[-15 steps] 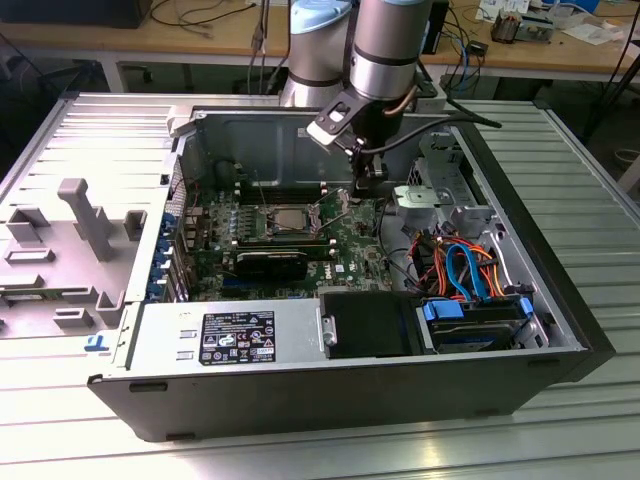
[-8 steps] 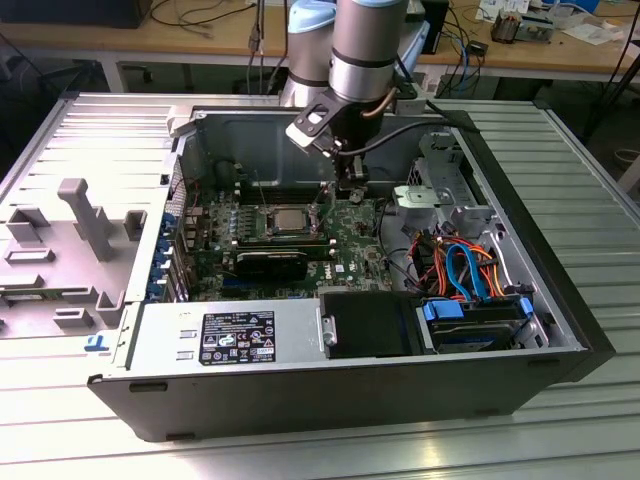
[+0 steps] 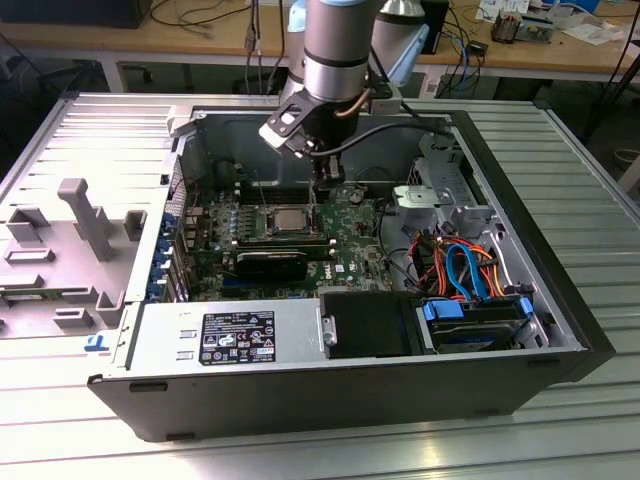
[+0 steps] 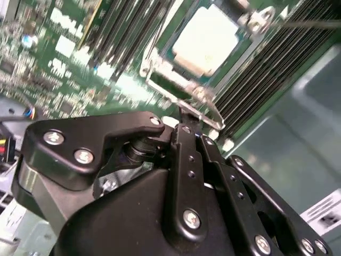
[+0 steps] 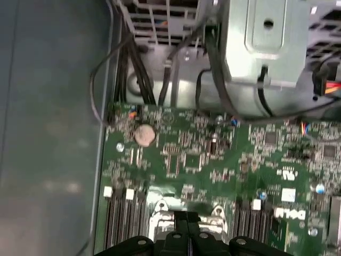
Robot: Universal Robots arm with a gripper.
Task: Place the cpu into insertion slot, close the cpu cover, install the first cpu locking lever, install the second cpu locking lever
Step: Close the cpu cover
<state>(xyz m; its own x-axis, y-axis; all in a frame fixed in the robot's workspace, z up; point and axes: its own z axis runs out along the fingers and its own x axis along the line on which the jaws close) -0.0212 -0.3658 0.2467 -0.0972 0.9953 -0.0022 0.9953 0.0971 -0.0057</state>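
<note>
wooden desks (image 3: 200, 40) strewn with cables line the back of the room, and in front of them a ribbed aluminium tabletop (image 3: 590, 200) carries an open dark grey computer case (image 3: 350, 400) lying on its side. a grey plastic moulded panel (image 3: 80, 230) rests on the tabletop at the exterior view's left.

inside the case lies a green circuit board (image 3: 350, 250), with a silver power supply box (image 3: 230, 335) along the near wall and a bundle of blue and orange cables (image 3: 465, 270) towards the exterior view's right.

the small square cpu with its dull silver top (image 4: 205, 37) sits flat in the square silver-rimmed insertion slot (image 3: 287, 232) on the board. the thin silver cpu cover frame (image 4: 154, 61) appears to lie down around it. long black memory slots (image 4: 266, 69) run beside the slot.

the black two-fingered tool (image 4: 193, 130) hangs low over the board just beside the slot, on the side towards the exterior view's right. its fingers (image 4: 184, 144) are drawn together with hardly a gap. a thin silver wire lever (image 4: 205, 109) at the slot's edge lies right at the fingertips; whether the tool has hold of it cannot be told.

in the first wrist view a round silver coin battery (image 5: 144, 135) sits on the board, well beyond the fingertips.
</note>
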